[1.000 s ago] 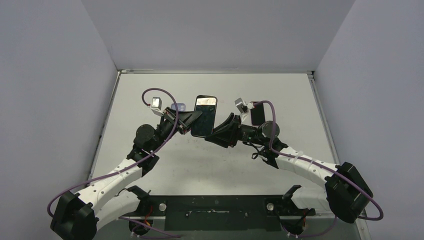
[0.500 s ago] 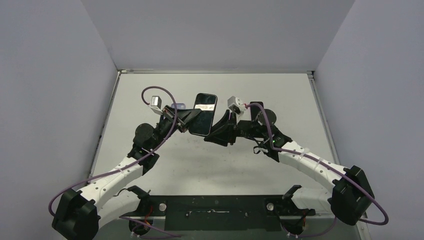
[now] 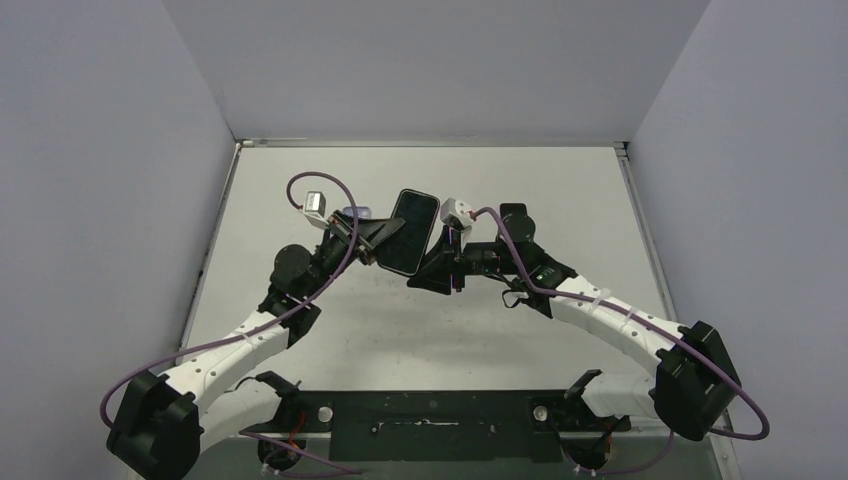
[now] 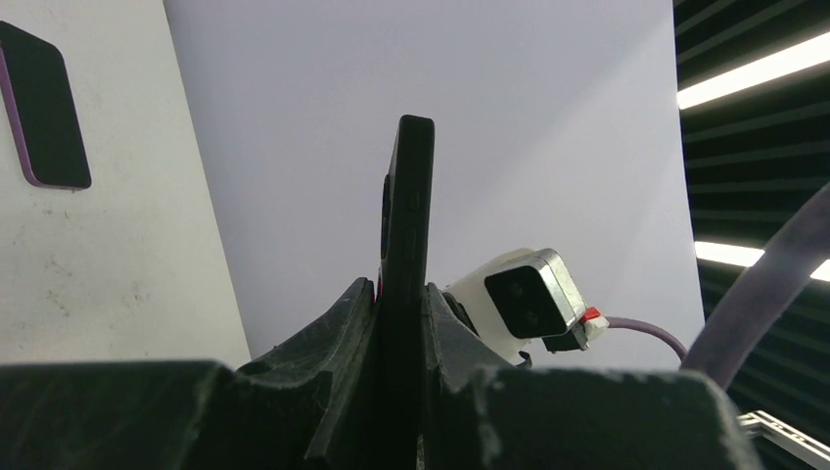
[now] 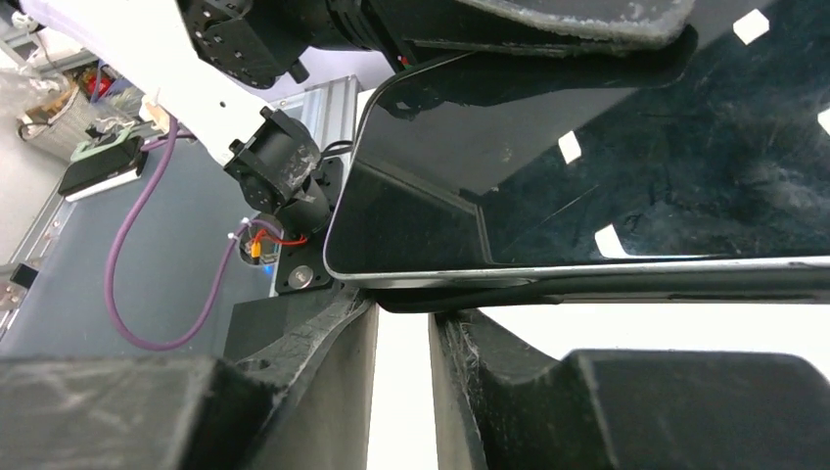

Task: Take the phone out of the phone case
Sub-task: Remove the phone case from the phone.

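Above the table [image 3: 590, 200], the left gripper [image 3: 384, 244] is clamped on one long side of the phone [image 3: 411, 232], held edge-up between its fingers [image 4: 345, 328]. The right gripper [image 3: 437, 263] meets the phone's opposite side, its fingers [image 5: 328, 338] slightly apart beneath the glass edge; whether they grip it cannot be told. A purple-rimmed slab [image 4: 44, 106] lies on the table.

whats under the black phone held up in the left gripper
White table shows all around the black phone, which is clamped in the left gripper. The patch directly beneath is hidden by the phone and the right gripper.
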{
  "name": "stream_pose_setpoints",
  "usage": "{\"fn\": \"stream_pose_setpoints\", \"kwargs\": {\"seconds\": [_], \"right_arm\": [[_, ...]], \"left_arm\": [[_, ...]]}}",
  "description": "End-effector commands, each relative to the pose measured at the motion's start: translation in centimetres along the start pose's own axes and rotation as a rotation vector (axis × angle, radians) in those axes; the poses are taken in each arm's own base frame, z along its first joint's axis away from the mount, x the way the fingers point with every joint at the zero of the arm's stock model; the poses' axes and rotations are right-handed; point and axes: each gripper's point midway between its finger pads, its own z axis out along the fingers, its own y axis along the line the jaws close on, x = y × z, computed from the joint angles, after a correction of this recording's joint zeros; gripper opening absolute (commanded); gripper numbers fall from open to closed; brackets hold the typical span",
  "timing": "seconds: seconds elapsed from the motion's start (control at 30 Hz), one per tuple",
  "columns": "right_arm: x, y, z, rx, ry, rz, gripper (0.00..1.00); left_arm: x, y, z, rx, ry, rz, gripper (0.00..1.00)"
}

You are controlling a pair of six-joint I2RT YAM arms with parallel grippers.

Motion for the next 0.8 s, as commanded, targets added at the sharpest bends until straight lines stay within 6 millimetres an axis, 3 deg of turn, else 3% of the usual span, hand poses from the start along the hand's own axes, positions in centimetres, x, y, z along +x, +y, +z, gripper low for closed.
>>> {"fn": "stream_pose_setpoints", "kwargs": {"seconds": [0.0, 0.07, 0.23, 0.33, 0.53, 0.77], "right_arm": [[-1.8, -5.7, -0.4, 0.296, -0.081, 0.013, 0.05], [-1.8, -5.4, -1.0, 0.318, -0.097, 0.038, 0.14], [-1.7, -4.7, -3.2, 0.415, -0.145, 0.118, 0.5], [-1.5, -3.8, -4.3, 0.44, -0.173, 0.186, 0.64], [-2.6, -1.4, -5.3, 0.428, -0.283, 0.369, 0.75], [-3.9, 0.3, -4.7, 0.397, -0.373, 0.528, 0.76]], "left_arm": [[4.0, -6.6, -1.3, 0.223, 0.196, 0.007, 0.0], [3.6, -6.2, -1.3, 0.211, 0.169, 0.047, 0.0], [1.4, -4.2, -0.8, 0.136, 0.048, 0.133, 0.0], [0.3, -3.2, -0.3, 0.096, -0.005, 0.169, 0.0], [-1.2, -1.9, 0.4, 0.054, -0.078, 0.216, 0.0], [-1.8, -1.5, 0.8, 0.05, -0.112, 0.226, 0.0]]}}
